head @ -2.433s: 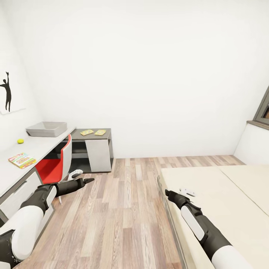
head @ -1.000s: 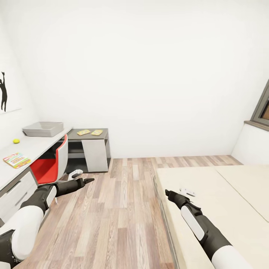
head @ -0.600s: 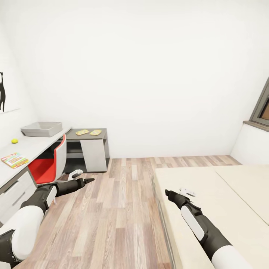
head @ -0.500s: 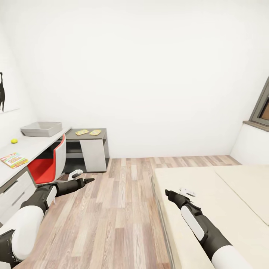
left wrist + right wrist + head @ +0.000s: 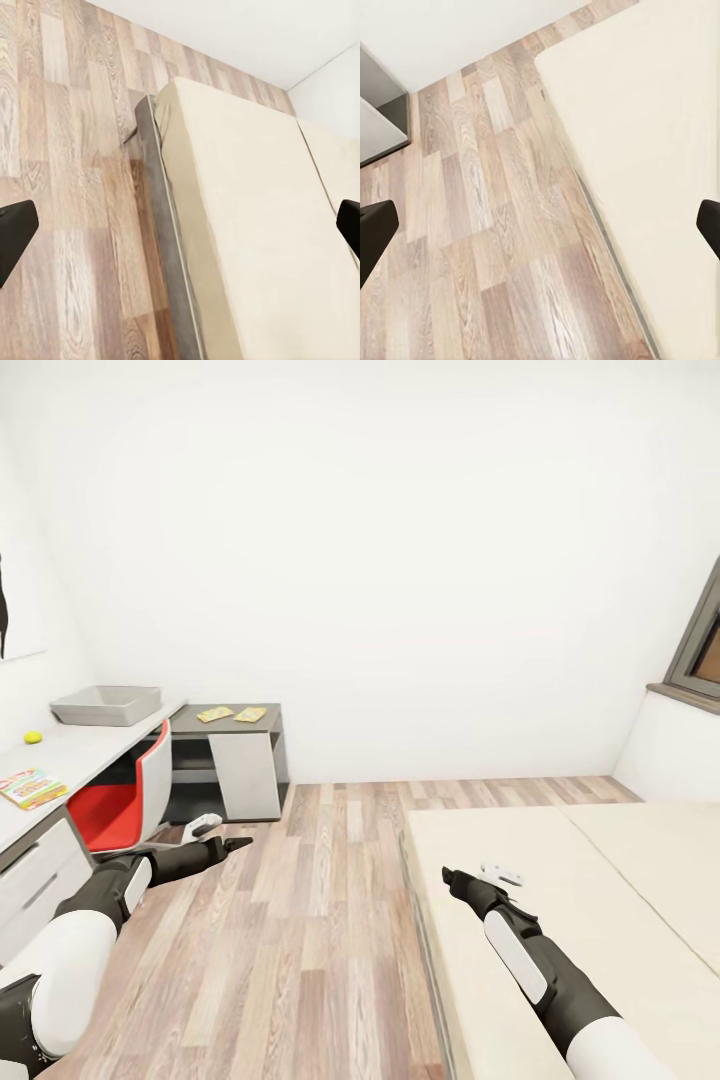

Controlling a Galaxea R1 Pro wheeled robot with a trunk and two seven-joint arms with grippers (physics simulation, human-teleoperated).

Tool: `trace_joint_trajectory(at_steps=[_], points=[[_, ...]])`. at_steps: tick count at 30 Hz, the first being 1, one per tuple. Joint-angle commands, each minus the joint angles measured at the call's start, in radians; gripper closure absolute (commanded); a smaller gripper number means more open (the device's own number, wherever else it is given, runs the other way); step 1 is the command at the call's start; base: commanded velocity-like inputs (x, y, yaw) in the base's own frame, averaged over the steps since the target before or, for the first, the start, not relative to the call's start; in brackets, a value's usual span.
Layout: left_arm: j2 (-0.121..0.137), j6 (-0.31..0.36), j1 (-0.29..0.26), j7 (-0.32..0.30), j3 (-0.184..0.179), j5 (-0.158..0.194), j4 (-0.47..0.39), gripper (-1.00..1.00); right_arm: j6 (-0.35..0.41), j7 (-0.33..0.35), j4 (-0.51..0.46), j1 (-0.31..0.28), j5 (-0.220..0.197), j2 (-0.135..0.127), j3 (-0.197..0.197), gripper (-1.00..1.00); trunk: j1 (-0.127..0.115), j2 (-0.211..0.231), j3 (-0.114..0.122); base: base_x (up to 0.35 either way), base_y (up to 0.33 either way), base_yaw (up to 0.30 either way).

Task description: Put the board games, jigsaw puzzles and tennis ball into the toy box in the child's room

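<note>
- The toy box [image 5: 105, 705], a shallow light grey bin with no lid, sits at the far end of the table [image 5: 80, 750], close to the wall and near the corner where the lower dark grey cabinet top [image 5: 225, 722] joins on.
- The tennis ball [image 5: 33, 737], small and yellow-green, lies on the table nearer the robot than the toy box and close to the wall-side edge.
- One board game [image 5: 30, 787], a flat box with a colourful cover, lies flat on the table nearer again, towards the front edge.
- The two jigsaw puzzles [image 5: 231, 714], thin yellowish panels, lie side by side on the dark cabinet top, just apart from each other.
- A red and white chair [image 5: 135, 800] is tucked under the table, between the board game and the cabinet.
- The bed [image 5: 570, 880] with its plain beige mattress fills the room's right side; wood plank floor [image 5: 320, 900] runs between it and the table.
- The left gripper [image 5: 238, 843] hangs over the floor beside the chair; in the left wrist view its fingers [image 5: 16, 232] stand wide apart, holding nothing.
- The right gripper [image 5: 447, 876] hovers over the bed's near edge; in the right wrist view its fingers [image 5: 375, 229] are likewise spread apart and empty.
- A dark-framed window [image 5: 700, 650] sits on the right-hand wall.
</note>
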Motion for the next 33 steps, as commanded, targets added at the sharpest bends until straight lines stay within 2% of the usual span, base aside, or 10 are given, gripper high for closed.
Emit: trace_joint_trajectory(at_steps=[1,33], points=[[-0.001,0.007,-0.001,-0.007,0.008,-0.01,-0.001,-1.0,0.002,-0.009,-0.002,-0.001,-0.007,-0.001,0.004,-1.0,0.001,-0.003,-0.002,0.0,-0.098,0.0],[-0.001,0.007,-0.001,-0.007,0.008,-0.01,-0.001,-1.0,0.002,-0.009,-0.002,-0.001,-0.007,-0.001,0.004,-1.0,0.001,-0.003,-0.002,0.0,-0.098,0.0]])
